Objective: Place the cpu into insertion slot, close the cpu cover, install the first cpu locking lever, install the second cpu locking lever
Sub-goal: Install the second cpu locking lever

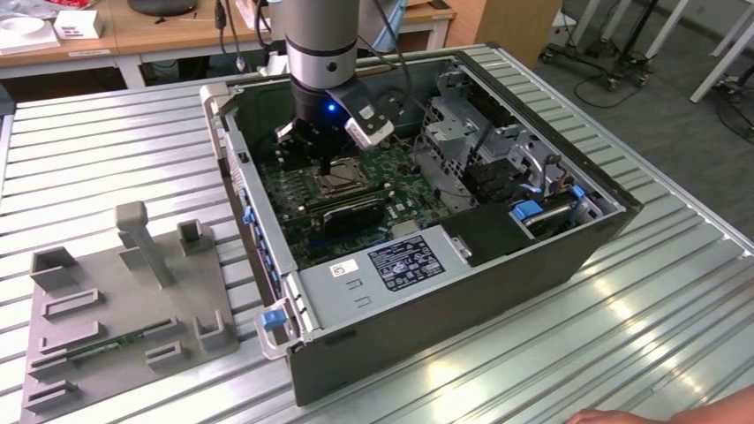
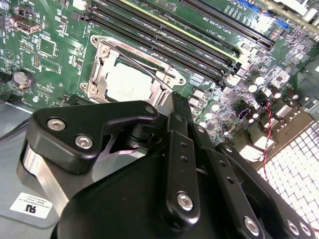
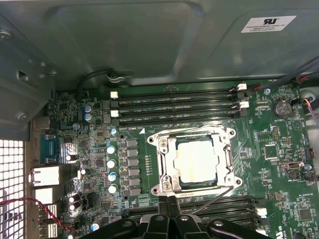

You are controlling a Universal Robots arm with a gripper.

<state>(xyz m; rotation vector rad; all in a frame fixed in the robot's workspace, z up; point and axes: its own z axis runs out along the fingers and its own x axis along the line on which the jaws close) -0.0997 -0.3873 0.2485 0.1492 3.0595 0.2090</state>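
The cpu [image 3: 197,160] lies flat in the insertion slot [image 3: 164,185] on the green board, its pale metal top showing through the cut-out. The silver cpu cover [image 3: 165,158] lies down around it. A thin wire locking lever [image 3: 214,200] slants out from a socket corner toward my fingertips. My gripper [image 3: 169,203] hovers at the socket's edge, shut, with nothing seen between the fingers. In the second wrist view the cpu [image 2: 127,82] lies just beyond the gripper [image 2: 179,102], and a wire lever [image 2: 139,65] crosses above it. In the exterior view the gripper [image 1: 324,166] hangs over the insertion slot [image 1: 342,181] inside the open computer case.
Long black memory slots [image 3: 174,104] flank the socket on two sides. The case wall [image 1: 242,185], grey drive cage [image 1: 460,132] and power supply [image 1: 401,261] box in the board. A grey parts fixture [image 1: 118,300] sits on the slatted table at the exterior view's left. A hand [image 1: 642,415] shows at the lower edge.
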